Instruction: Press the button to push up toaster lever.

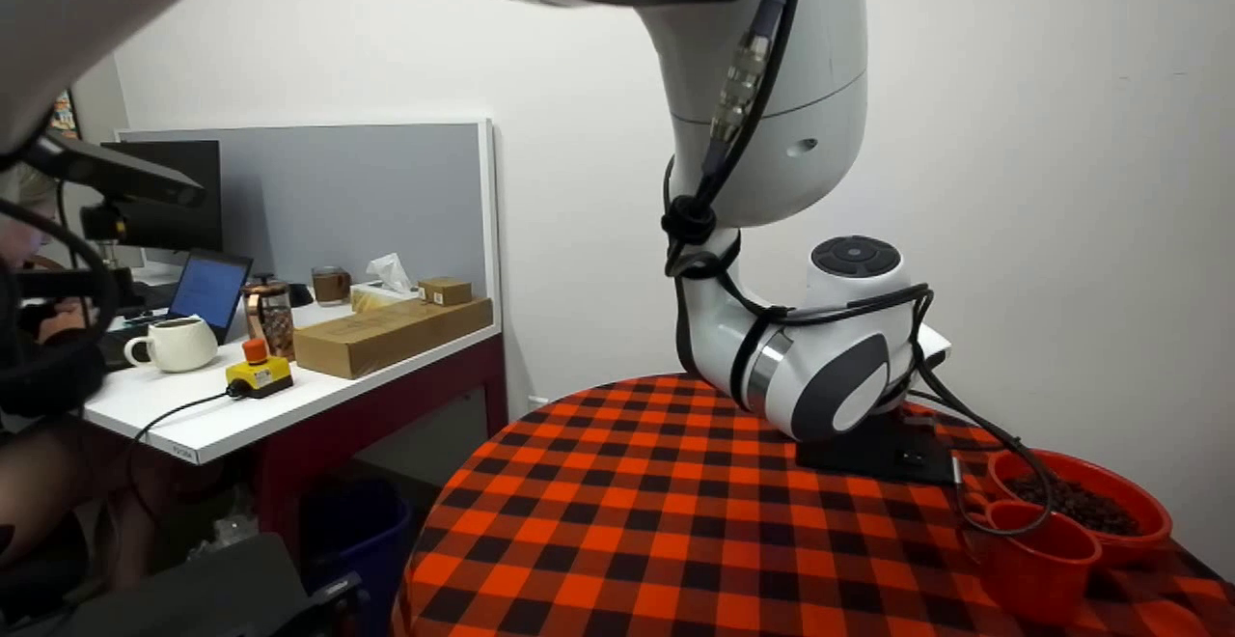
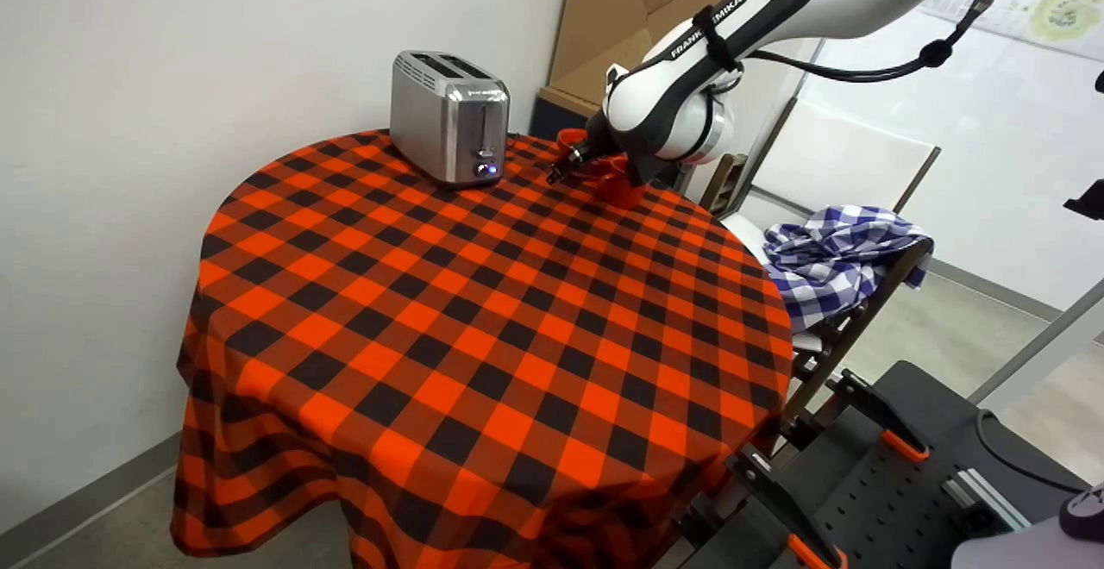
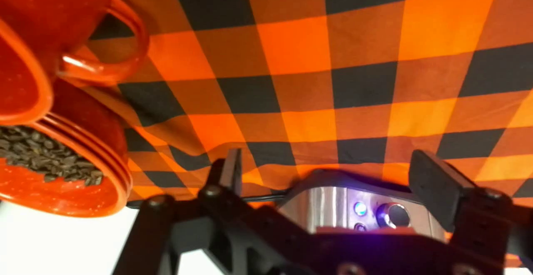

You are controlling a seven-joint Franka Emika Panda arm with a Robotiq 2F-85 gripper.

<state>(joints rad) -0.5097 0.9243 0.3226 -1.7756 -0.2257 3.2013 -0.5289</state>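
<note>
The shiny silver toaster (image 2: 431, 121) stands upright at the table's wall edge in an exterior view. Its lever (image 2: 487, 153) sits low in the front slot, above a round knob and a blue light. In the wrist view the toaster's lower front (image 3: 329, 204) shows a lit blue button (image 3: 360, 208), a small button (image 3: 360, 227) beside it and the round knob (image 3: 398, 215). The lever is hidden there. My gripper (image 3: 329, 175) is open and empty, its fingers spread to either side of the toaster front. In an exterior view the gripper (image 2: 556, 174) is low, apart from the toaster.
A red mug (image 1: 1037, 565) and a red bowl (image 1: 1153, 512) with dark beans stand close to the gripper; the mug (image 3: 62, 25) and bowl (image 3: 104, 150) also show in the wrist view. A black cord (image 3: 264, 198) runs beside the toaster. The wall (image 2: 285, 43) is behind it.
</note>
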